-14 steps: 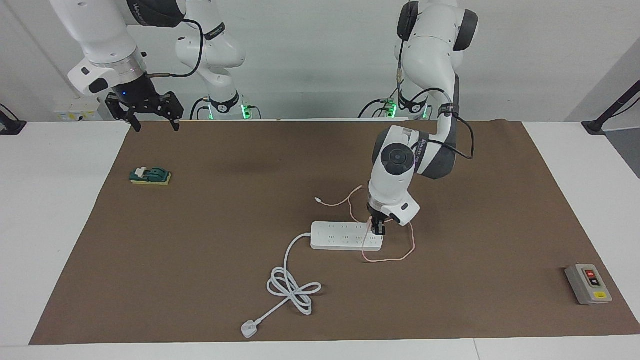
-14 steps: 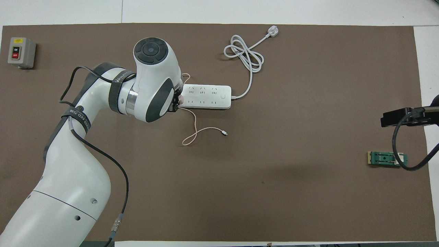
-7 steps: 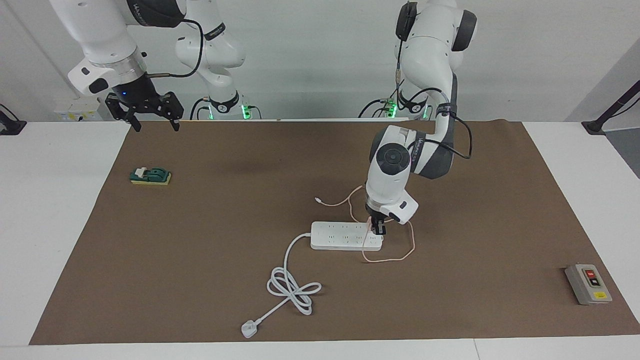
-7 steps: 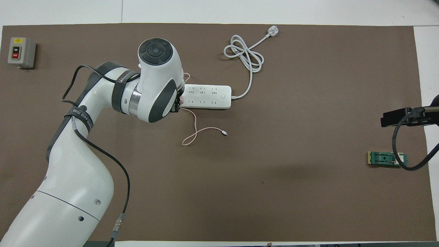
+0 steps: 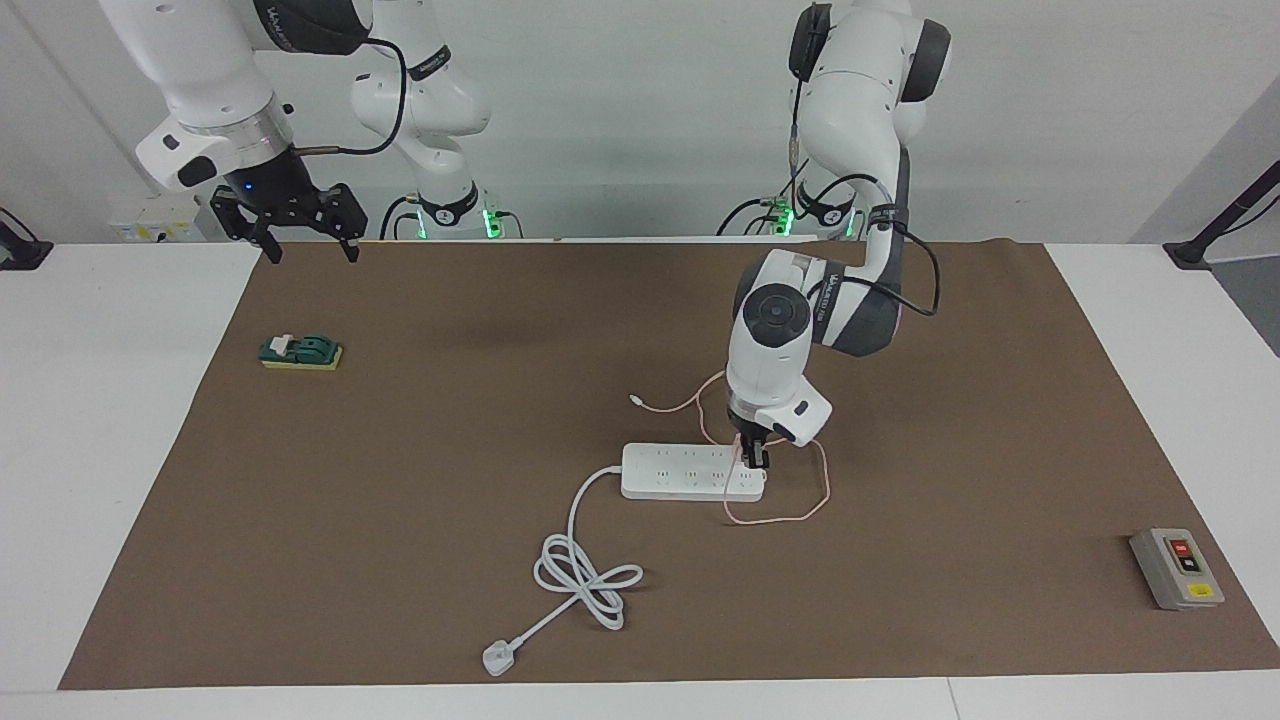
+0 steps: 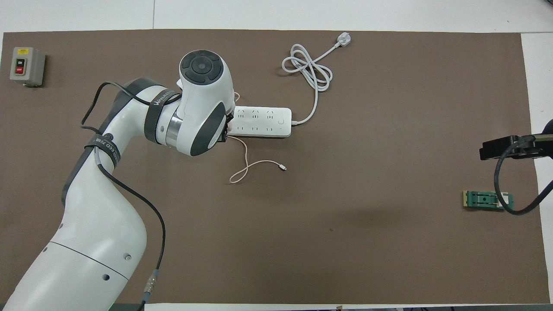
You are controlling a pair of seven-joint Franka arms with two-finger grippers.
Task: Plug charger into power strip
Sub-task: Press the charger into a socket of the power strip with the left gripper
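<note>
Left tool (image 5: 757,462) clenched on charger (image 6: 230,126), held directly beneath at power strip (image 5: 690,471) end socket. Wrist shifted slightly since a second ago; insertion judged under way. Right tool (image 5: 305,243) released, parked.

surface: you have a white table (image 5: 120,420) under a brown mat (image 5: 450,420).
on mat: your power strip (image 5: 680,472), grey switch box (image 5: 1176,568), green block (image 5: 301,352).

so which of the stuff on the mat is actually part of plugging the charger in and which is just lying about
Part of the job:
- charger, in the left end effector
- power strip

Lying about:
- grey switch box, at the left arm's end
- green block, at the right arm's end, near the waiting right end effector
</note>
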